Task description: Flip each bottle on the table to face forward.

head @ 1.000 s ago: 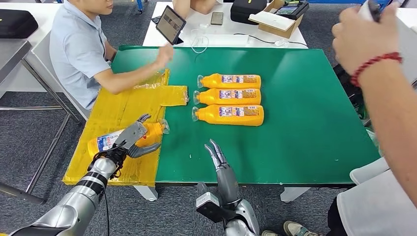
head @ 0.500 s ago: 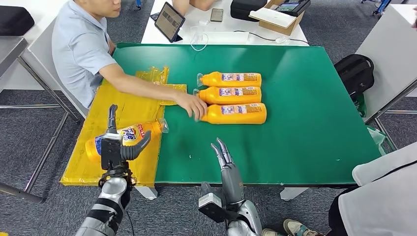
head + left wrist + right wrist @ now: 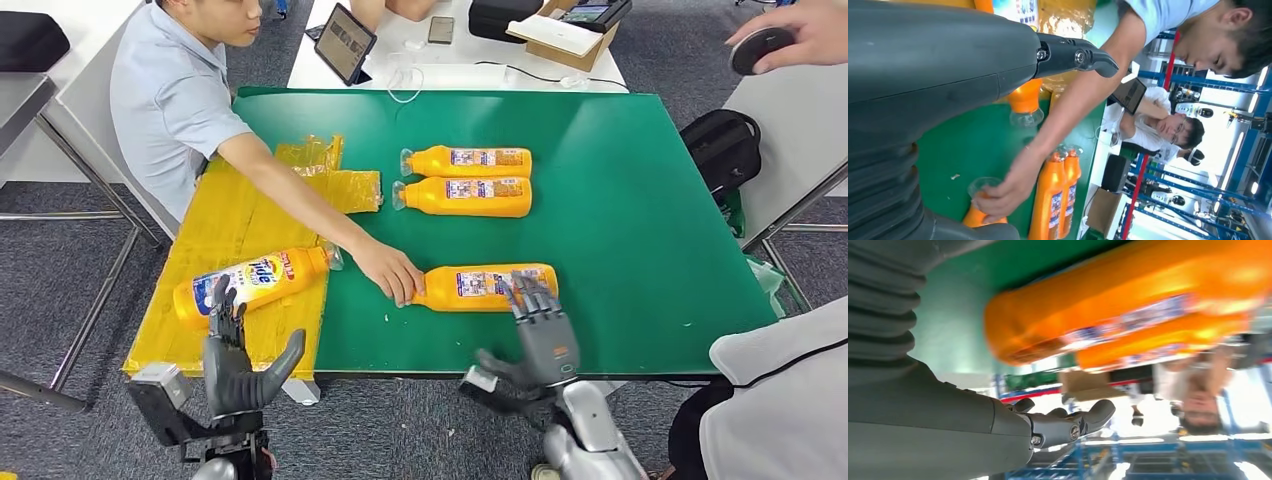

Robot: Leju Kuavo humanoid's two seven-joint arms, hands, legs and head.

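A near bottle [image 3: 478,286] lies low and centre in the head view, label-back up, on the green table [image 3: 640,230]. The right hand [image 3: 538,335] is held at its base end, fingers spread and empty; whether the fingertips touch it cannot be told. A person's hand [image 3: 392,272] is laid on the neck end.

The main risk is judged to be a clash: if the bottle is rolled while the person's hand is on it, that hand could be struck or the bottle twisted off line. A one-ended grasp could also let the smooth bottle slip.

The left hand [image 3: 235,368] is raised at lower left, open and empty, below a bottle [image 3: 250,283] showing its front on the yellow sheet [image 3: 235,225]. Two more bottles [image 3: 468,178] lie side by side above centre, backs up, well apart from both hands.
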